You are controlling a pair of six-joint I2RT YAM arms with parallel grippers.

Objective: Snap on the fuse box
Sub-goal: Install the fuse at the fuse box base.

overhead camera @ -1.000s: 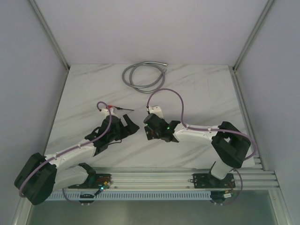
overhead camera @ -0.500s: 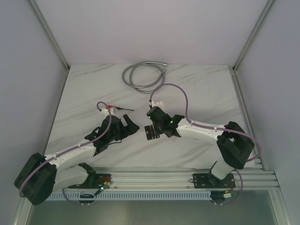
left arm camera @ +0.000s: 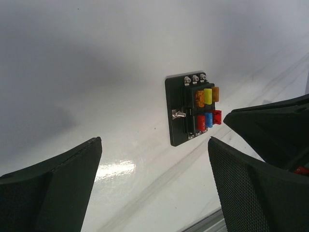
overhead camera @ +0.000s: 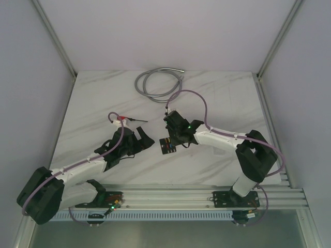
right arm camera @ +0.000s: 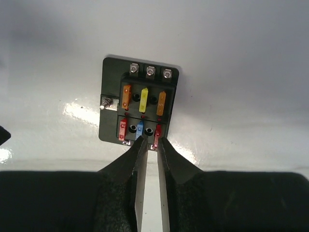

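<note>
1. on the left, the left gripper [left arm camera: 154,143] hangs wide open and empty, so nothing braces the box.
2. the fuse box [left arm camera: 189,109] lies flat on the table [overhead camera: 103,103], seemingly loose; a push could skid it.
3. the right gripper [right arm camera: 148,140], nearly closed and empty, has its tips at the fuses [right arm camera: 143,101] and might dislodge one.

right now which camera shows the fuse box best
The right wrist view: the fuse box sits centred, seen head-on, each coloured fuse distinct. The left wrist view shows it smaller, at an angle; the top view, only a tiny dark square.
</note>
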